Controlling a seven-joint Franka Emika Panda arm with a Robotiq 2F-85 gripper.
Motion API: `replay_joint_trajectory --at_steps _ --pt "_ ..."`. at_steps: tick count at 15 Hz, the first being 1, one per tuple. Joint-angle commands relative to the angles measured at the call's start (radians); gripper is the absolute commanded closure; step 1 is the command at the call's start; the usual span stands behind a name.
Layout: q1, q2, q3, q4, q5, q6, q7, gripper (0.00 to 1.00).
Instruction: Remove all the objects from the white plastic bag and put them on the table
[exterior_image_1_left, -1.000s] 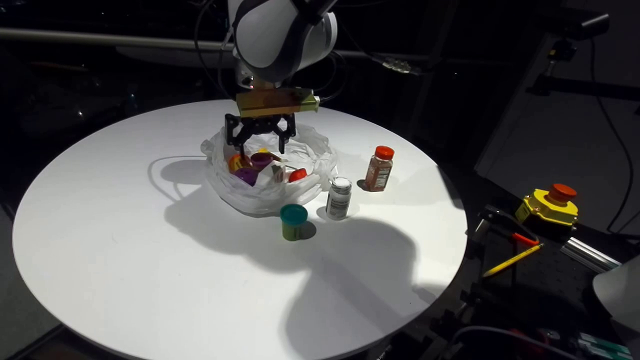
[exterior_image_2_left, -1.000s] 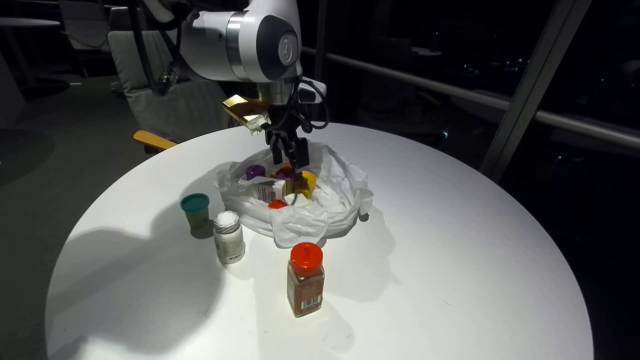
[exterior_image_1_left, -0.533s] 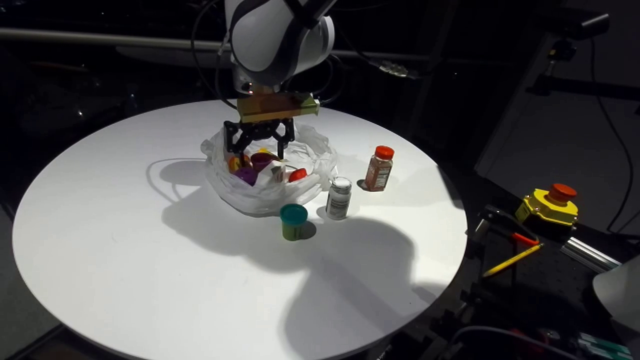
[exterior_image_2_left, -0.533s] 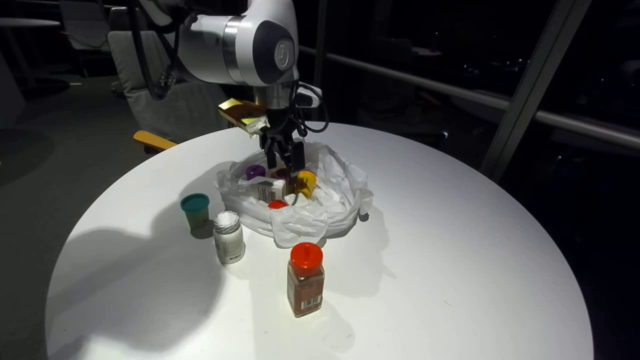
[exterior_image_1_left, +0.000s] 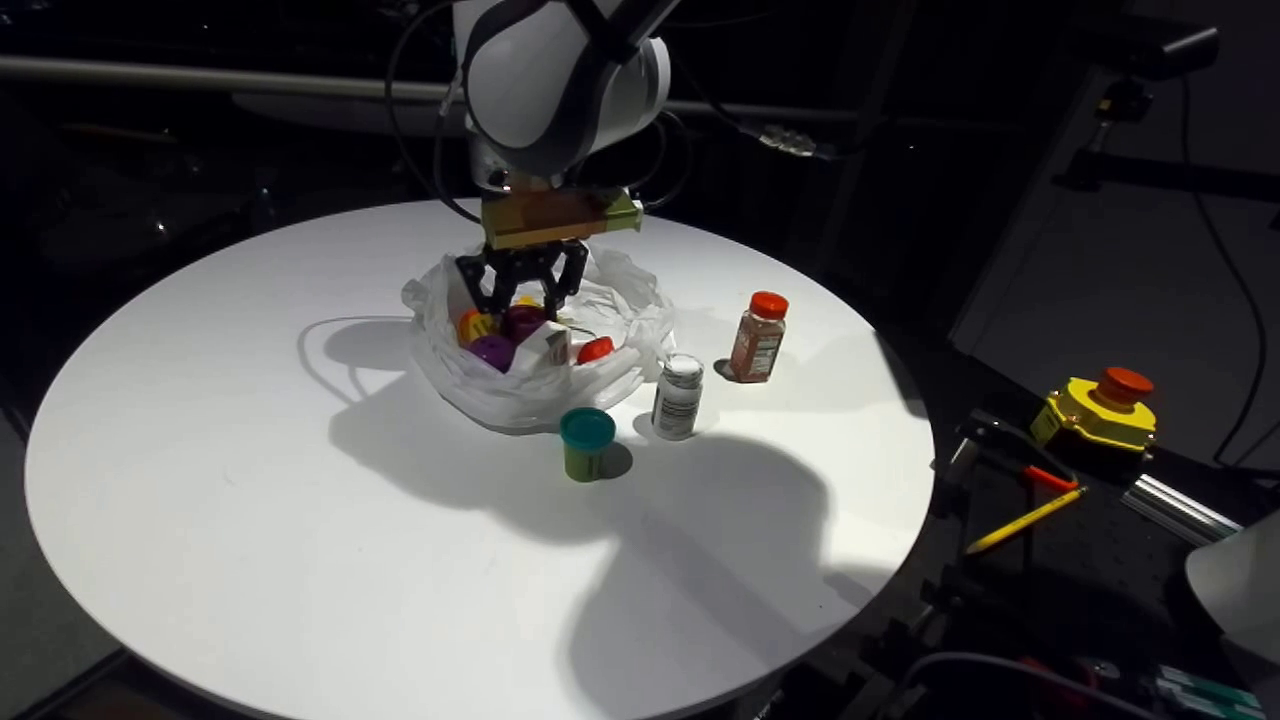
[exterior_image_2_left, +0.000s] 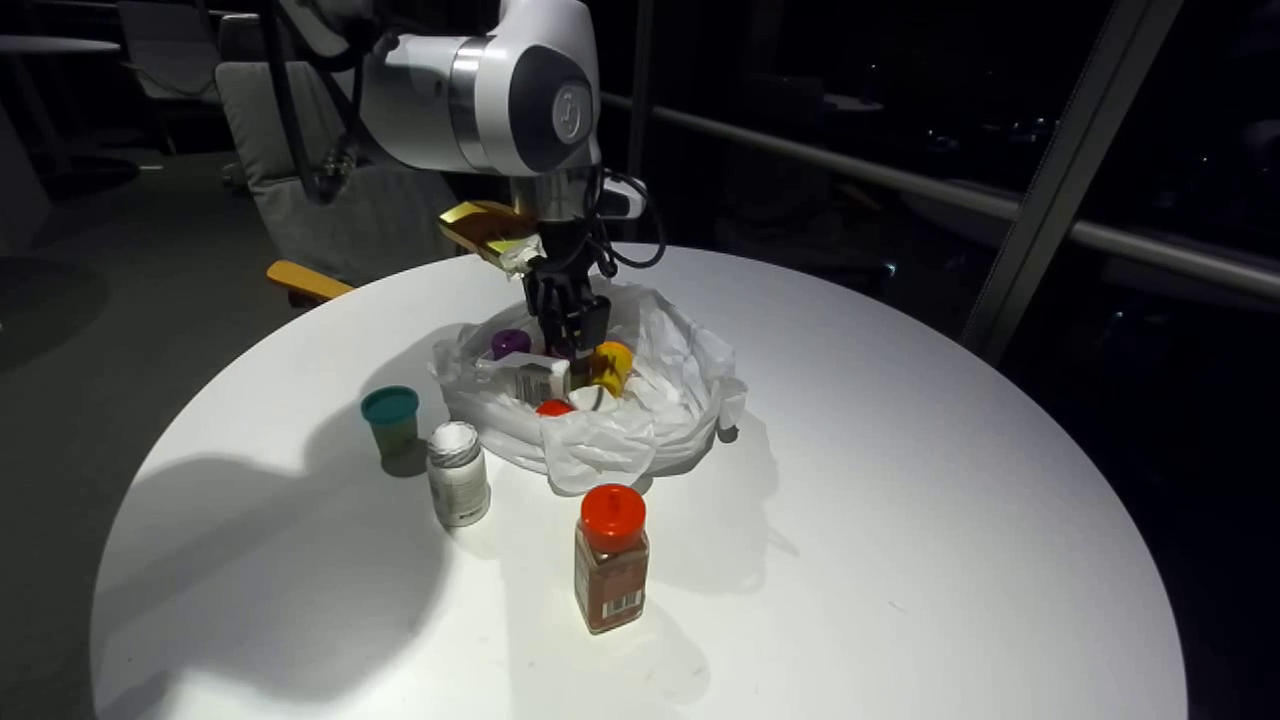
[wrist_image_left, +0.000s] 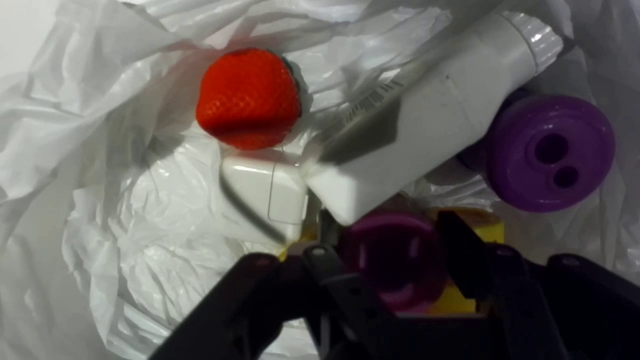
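Here, bag (exterior_image_2_left: 600, 445) holds strawberry (wrist_image_left: 250, 102), white bottle (wrist_image_left: 430, 112); hand (exterior_image_1_left: 523, 311) inside pinches magenta jar (wrist_image_left: 395, 257)

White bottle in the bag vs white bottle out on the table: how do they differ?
Place: the bagged bottle is inside the plastic bag; the freestanding bottle is out on the table.
Pose: the bagged bottle lies tipped over; the freestanding bottle stands upright.
Shape: the bagged bottle has flat sides; the freestanding bottle is round.
Shared: both are white and carry dark print.
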Motion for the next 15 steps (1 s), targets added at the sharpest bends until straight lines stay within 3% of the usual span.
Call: replay_joint_trajectory --at_steps 1,9,15 --pt "0.033 -0.039 -0.025 -0.003 -0.001 -0.019 0.003 0.72" --pt "0.182 -0.306 -0.086 -0.169 -0.125 -0.076 0.172 0.72" --pt "0.249 -0.533 0.020 -0.421 -0.211 -0.124 0.382 0.72"
